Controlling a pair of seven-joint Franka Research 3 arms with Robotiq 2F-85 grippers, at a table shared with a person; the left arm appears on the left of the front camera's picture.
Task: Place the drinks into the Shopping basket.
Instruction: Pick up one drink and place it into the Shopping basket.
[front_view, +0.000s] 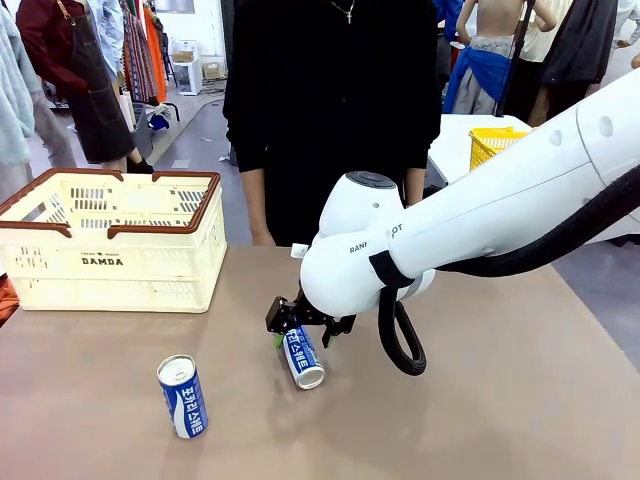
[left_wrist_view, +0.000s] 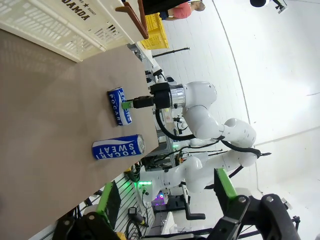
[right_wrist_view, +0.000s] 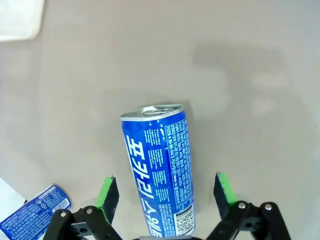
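Right arm's jaws stand apart astride a slim blue-and-white metal can (right_wrist_view: 159, 175) lying on the brown worktop (front_view: 480, 400) (lined up to grip, likely). Left jaws gape, idle.

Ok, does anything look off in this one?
One can lies on its side on the table, inside the open right hand and not gripped. The other can stands upright. Both cans are outside the basket.
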